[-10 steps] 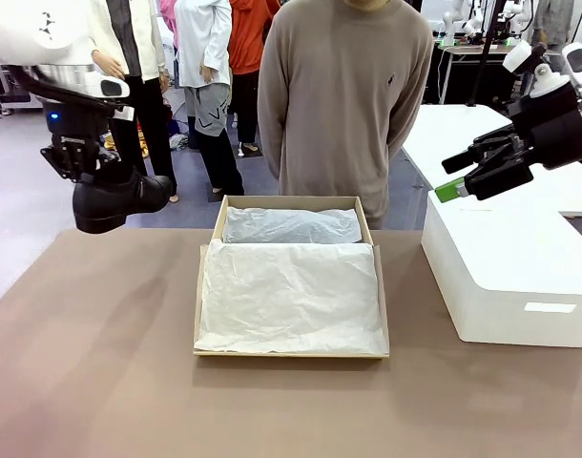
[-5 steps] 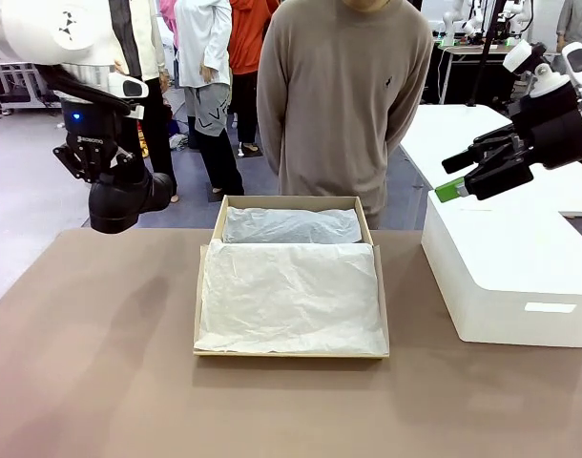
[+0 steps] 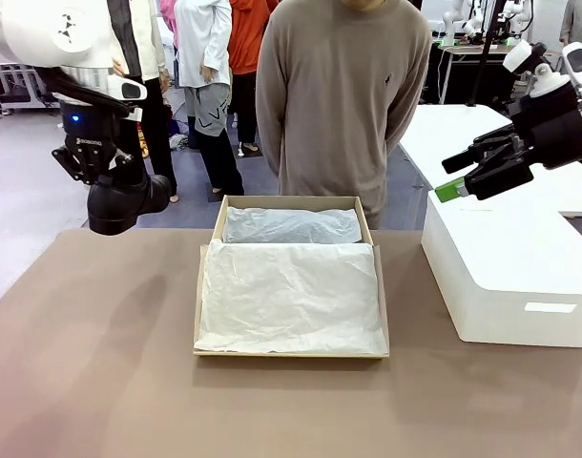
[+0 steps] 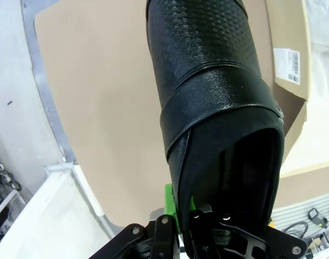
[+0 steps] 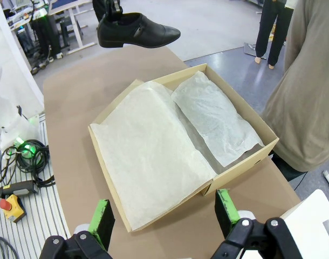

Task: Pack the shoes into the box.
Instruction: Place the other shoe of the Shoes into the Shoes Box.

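Shoe (image 3: pixel 127 202), black, one: clamped at the heel opening by the left pincer (image 3: pixel 107 176) and hung just beneath it; turned within the last second from side-on to end-on, so alignment for lowering is judged begun; box (image 3: pixel 289 201), one, set lower and rightward, apart; tissue sheets (image 3: pixel 289 296), two; right pincer (image 3: pixel 453 178), spread wide, nothing held, farthest right.

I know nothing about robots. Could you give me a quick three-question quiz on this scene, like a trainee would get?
1. What does the left gripper hold in the air?
A) a black shoe
B) a cup
C) nothing
2. Fill in: the box is lined with white ____ paper.
3. True or false: the right gripper is shut on a second shoe.

Key
1: A.
2: tissue; the tissue paper covers the inside.
3: False; its jaws stand open and empty.
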Controlling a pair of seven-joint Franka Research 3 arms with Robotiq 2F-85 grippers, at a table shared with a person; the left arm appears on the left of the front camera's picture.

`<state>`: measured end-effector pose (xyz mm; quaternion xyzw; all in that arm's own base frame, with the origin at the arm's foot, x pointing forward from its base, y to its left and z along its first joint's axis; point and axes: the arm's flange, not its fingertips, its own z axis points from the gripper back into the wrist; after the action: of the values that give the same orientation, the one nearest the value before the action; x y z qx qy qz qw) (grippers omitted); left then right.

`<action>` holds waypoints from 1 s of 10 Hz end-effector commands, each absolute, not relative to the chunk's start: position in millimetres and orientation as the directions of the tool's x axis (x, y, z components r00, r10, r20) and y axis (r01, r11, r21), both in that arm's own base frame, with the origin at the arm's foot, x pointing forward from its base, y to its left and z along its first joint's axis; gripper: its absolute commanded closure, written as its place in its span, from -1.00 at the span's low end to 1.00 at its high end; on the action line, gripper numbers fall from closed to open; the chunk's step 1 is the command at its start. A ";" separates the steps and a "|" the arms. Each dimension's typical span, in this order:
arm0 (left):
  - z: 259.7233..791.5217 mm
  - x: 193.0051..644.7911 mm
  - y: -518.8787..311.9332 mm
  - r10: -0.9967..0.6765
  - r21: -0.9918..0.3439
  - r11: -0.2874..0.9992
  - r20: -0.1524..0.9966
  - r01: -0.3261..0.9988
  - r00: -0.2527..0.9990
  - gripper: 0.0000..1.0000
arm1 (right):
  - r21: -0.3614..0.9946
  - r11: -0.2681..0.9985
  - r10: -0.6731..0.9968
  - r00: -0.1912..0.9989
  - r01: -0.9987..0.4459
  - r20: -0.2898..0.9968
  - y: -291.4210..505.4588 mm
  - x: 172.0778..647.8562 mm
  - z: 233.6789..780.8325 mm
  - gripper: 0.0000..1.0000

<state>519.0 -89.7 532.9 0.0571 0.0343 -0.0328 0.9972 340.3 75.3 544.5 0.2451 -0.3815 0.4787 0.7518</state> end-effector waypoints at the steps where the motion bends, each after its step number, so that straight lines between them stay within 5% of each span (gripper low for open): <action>1: 541.5 519.0 -107.6 0.105 0.119 0.988 -0.051 -0.099 0.993 1.00 | -0.010 0.406 0.515 0.219 -0.914 0.829 77.0 344.1 541.4 -1.00; 6: 558.4 508.7 -184.4 0.575 0.146 0.809 0.010 -0.570 0.818 1.00 | -0.010 0.406 0.515 0.219 -0.914 0.829 77.0 344.1 541.4 -1.00; 10: 551.9 504.5 -224.7 0.680 0.111 0.727 0.022 -0.678 0.733 1.00 | -0.010 0.406 0.515 0.219 -0.914 0.829 77.0 344.1 541.4 -1.00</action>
<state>503.9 -226.4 542.8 0.0503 0.0168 0.3492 0.9356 340.5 75.2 544.4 0.2449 -0.3813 0.4787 0.7520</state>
